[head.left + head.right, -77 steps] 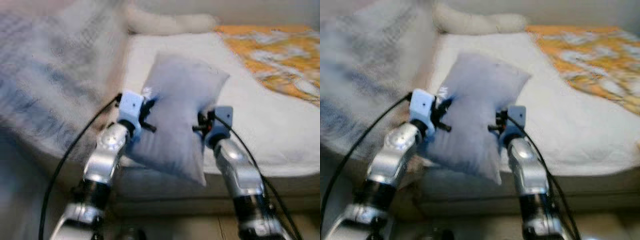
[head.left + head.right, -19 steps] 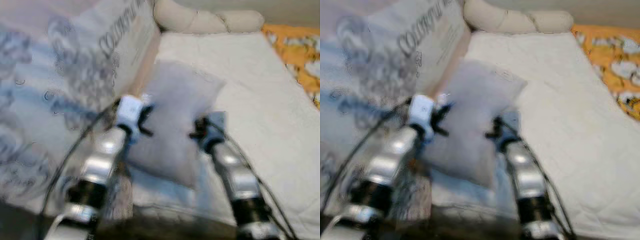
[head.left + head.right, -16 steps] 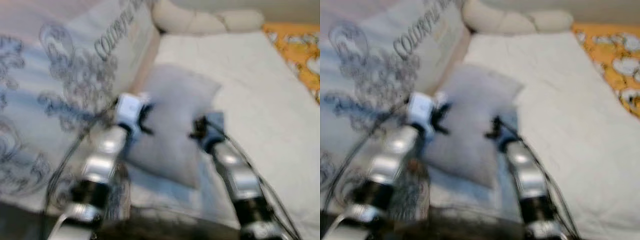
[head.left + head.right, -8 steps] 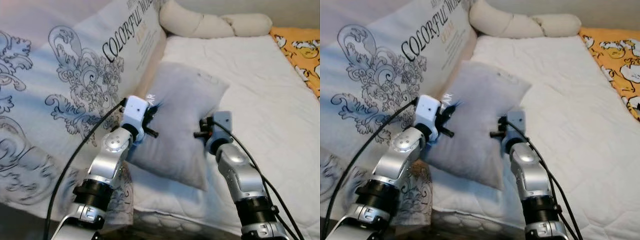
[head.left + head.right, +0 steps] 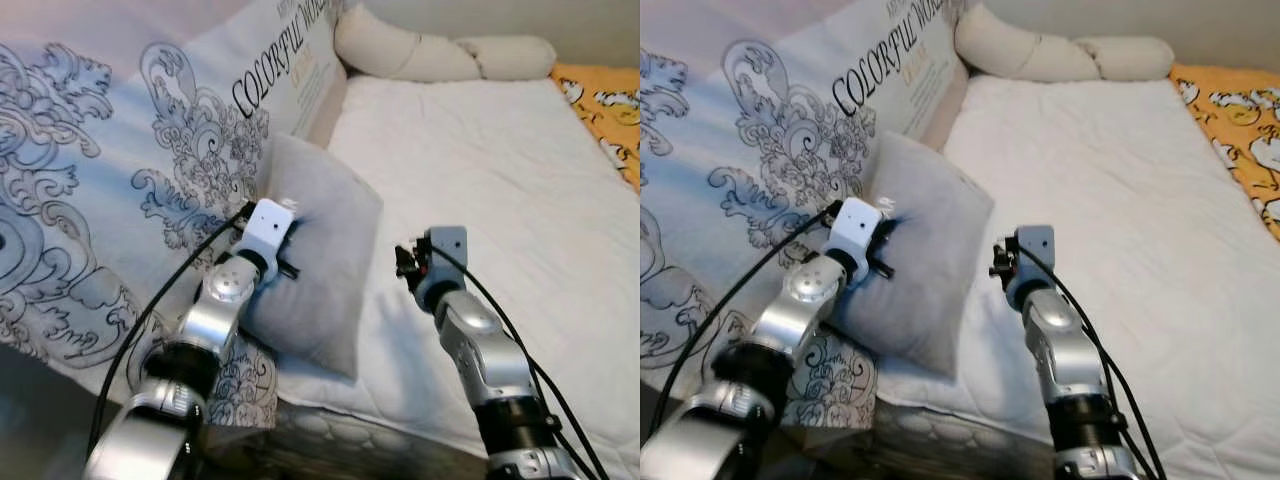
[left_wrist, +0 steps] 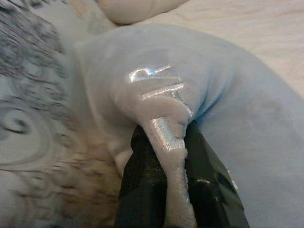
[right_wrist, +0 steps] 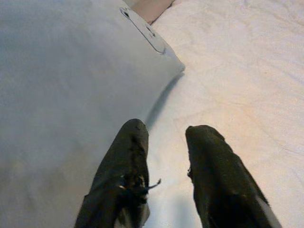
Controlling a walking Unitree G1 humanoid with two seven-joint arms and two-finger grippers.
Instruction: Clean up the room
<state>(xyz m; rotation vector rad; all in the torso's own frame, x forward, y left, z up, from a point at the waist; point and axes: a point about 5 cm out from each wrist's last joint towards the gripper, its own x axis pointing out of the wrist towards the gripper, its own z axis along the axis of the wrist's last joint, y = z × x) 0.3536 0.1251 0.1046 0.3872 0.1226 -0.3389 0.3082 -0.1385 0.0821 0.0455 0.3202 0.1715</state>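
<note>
A grey pillow stands on edge on the white mattress, leaning against a large patterned cushion. My left gripper is shut on a fold at the pillow's left edge, beside its silver embroidery. My right gripper is open, its fingers just off the pillow's right side above the mattress, with nothing between them. In the left eye view that gripper sits a short gap to the right of the pillow.
A cream knotted bolster lies at the head of the bed. An orange printed blanket covers the far right edge. The mattress front edge runs just below my arms.
My right gripper has let go of the pillow and now stands apart from it. The pillow has swung left, held by the left gripper alone, and leans on the patterned cushion.
</note>
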